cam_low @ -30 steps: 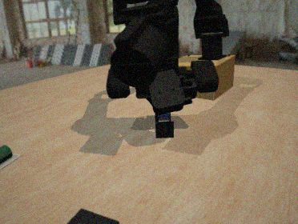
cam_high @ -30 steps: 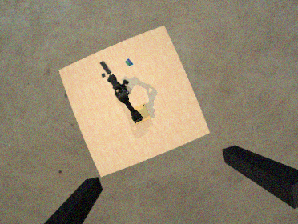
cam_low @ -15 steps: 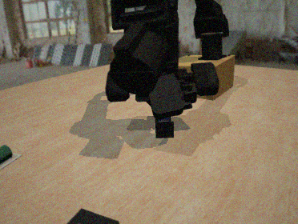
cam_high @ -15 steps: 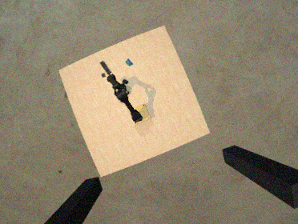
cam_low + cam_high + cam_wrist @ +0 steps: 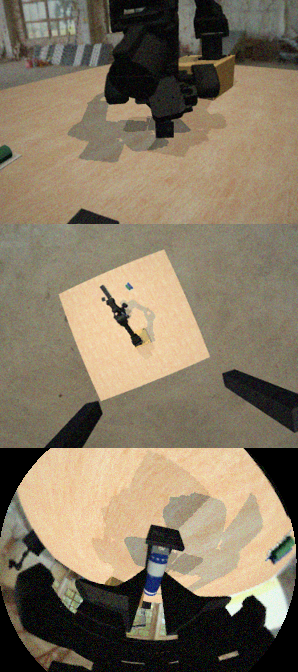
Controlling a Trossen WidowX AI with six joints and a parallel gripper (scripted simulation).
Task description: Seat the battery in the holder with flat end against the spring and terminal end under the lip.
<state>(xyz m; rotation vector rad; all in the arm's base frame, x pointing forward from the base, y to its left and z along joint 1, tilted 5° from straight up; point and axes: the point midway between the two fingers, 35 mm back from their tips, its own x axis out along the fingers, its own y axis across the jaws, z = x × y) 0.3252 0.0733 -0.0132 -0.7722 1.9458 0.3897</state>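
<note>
The battery [image 5: 156,570], blue with a white band, is between the fingers of my gripper [image 5: 154,572], which is shut on it. The small black holder [image 5: 164,130] [image 5: 165,538] is right at the fingertips. In the wrist view its end wall stands just beyond the battery, and a little of what looks like the spring shows between them. In the exterior view the gripper is tilted low over the holder and hides the battery. The rest of the holder, with the lip, is hidden. I cannot tell whether the battery lies flat or touches the floor of the holder.
A green cylinder [image 5: 5,153] [image 5: 283,549] lies on a small pale plate off to the side. A yellow-brown box [image 5: 227,76] [image 5: 143,336] stands by the arm's base. A dark strip [image 5: 105,291] shows past the gripper in the top view. A black shape [image 5: 94,217] juts in at the bottom of the exterior view.
</note>
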